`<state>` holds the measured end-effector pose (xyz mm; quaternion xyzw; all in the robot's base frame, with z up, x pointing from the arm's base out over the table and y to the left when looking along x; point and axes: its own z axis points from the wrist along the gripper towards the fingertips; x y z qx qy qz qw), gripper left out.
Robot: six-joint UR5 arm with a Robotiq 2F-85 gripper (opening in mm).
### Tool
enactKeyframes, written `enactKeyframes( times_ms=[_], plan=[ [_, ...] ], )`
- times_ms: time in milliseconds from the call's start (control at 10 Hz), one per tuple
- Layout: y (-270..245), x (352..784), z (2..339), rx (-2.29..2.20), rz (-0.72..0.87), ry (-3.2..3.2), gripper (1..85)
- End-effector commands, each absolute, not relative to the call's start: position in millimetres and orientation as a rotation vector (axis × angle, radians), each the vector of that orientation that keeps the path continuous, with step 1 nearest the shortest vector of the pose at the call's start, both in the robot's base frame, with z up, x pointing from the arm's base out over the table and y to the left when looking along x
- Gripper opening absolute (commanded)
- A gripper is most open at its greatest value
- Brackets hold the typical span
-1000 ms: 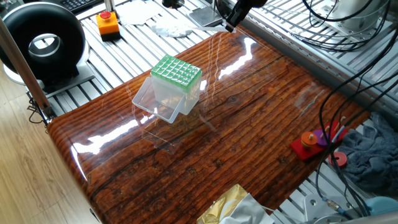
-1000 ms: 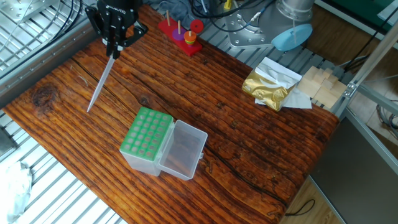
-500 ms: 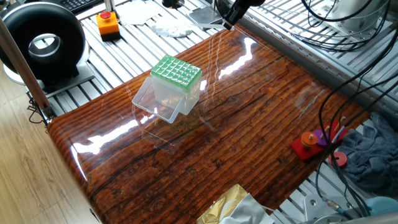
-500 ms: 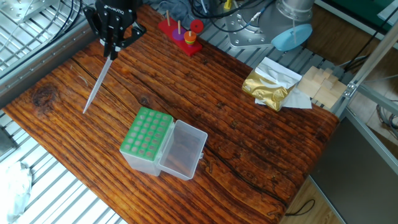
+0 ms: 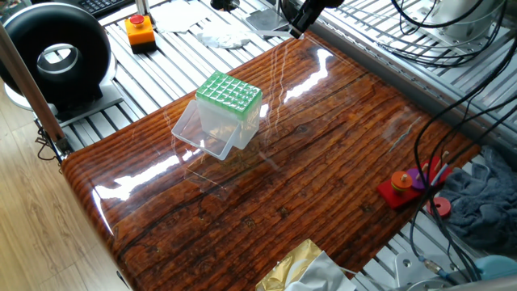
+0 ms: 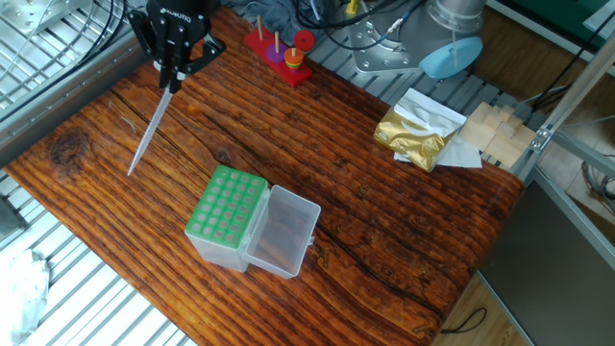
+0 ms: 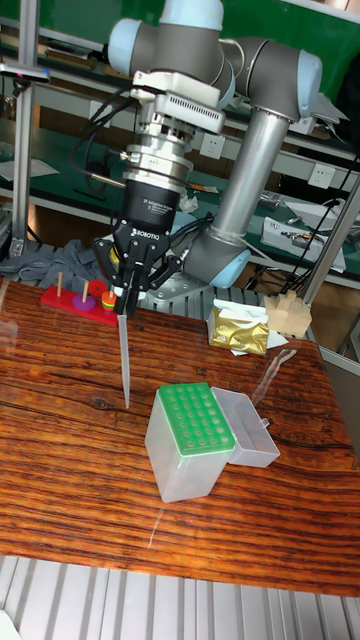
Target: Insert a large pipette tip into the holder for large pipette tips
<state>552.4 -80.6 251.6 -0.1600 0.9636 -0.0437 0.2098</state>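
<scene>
My gripper (image 6: 170, 77) hangs over the table's far corner and is shut on the wide end of the large pipette tip (image 6: 149, 130). It is a slim translucent-white tapered tube slanting down, with its point well above the wood. The tall fixed view shows the gripper (image 7: 122, 300) with the tip (image 7: 124, 355) nearly upright, left of the holder. In one fixed view only the gripper (image 5: 296, 31) is plain. The holder (image 6: 226, 207), a clear box with a green gridded top (image 7: 195, 420), stands mid-table (image 5: 229, 93). Its clear lid (image 6: 283, 231) is folded open beside it.
A red peg toy (image 6: 279, 53) sits at the table edge near the gripper. A gold foil bag (image 6: 413, 130) and wooden blocks (image 6: 495, 130) lie at another edge. Off the table are a black round device (image 5: 56, 52) and an orange button box (image 5: 140, 32).
Over the last second the gripper and the held tip shifted slightly away from the holder. Nothing has moved in the last half second.
</scene>
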Motion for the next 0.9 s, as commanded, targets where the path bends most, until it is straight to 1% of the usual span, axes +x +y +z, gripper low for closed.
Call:
enactKeyframes(
  times_ms=[0, 600, 800],
  plan=[
    [-82.8, 549.8, 268.5, -0.459, -0.119, 2.704, 1.0],
    [-98.6, 518.9, 329.8, -0.480, -0.106, 2.775, 1.0],
    [-101.3, 515.9, 342.8, -0.484, -0.074, 2.787, 1.0]
  ],
)
